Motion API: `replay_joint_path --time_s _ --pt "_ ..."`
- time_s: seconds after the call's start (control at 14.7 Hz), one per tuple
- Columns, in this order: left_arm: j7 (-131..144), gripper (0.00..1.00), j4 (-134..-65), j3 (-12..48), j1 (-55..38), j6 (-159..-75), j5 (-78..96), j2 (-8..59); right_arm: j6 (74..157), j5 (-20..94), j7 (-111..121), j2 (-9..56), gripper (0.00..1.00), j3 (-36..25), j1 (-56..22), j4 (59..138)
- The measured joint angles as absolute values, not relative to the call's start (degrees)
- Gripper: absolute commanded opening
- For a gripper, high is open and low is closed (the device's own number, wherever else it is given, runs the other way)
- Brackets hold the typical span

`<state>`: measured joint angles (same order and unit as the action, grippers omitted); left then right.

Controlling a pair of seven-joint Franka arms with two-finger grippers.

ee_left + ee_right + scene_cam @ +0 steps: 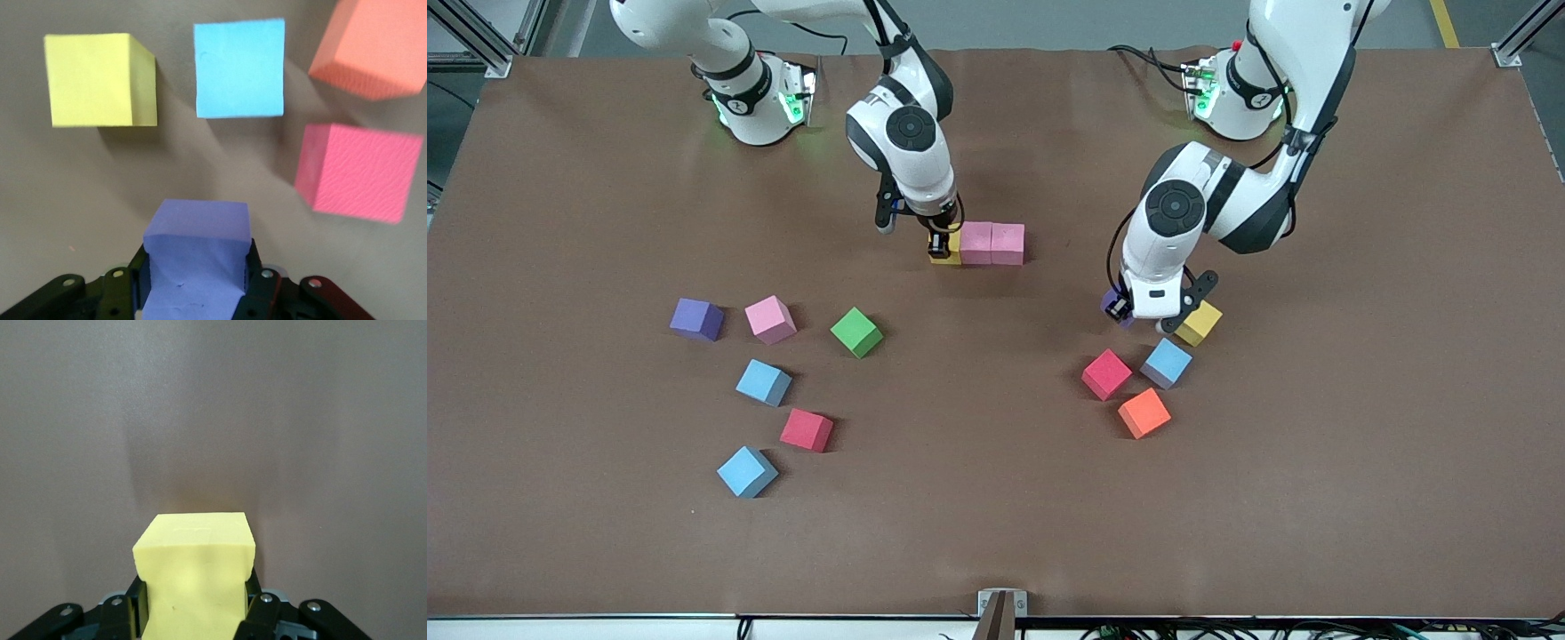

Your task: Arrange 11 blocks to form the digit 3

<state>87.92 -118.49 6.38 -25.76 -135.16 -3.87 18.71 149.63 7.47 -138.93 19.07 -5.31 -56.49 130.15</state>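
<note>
While the foam gives under grip, both cubes are visibly pinched in at the sides: matte, soft, slightly dented faces, all cubes the same size on a brown matte table [996,533].

Landmark = the pink pair [992,244], two pink cubes touching side by side mid-table.

Right gripper [940,244]: arm bent steeply down, fingers clamped on a yellow block [195,573], which sits touching the pink pair on its right-arm end, so three stand in a row.

Left gripper [1129,313]: wrist pitched down, toward the left arm's end from the pink pair and nearer the front camera, fingers closed on a purple block [197,260]. It's lifted off the table.

Just beside it: yellow cube [100,80], light blue cube [239,68], red cube [360,172], orange cube [375,48], loose and apart.

Toward the right arm's end, nearer the camera than the pink pair: six scattered cubes: purple [696,319], pink [770,319], green [856,332], red [807,430], two light blue.

No readable labels.
</note>
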Motion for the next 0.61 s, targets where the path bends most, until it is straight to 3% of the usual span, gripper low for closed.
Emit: replay_joint_path --time_s 0.61 --pt "109.5 0.33 -107.54 6.23 -25.28 -135.07 -2.52 25.92 149.59 7.43 -139.45 19.1 0.0 -5.31 -56.56 130.1"
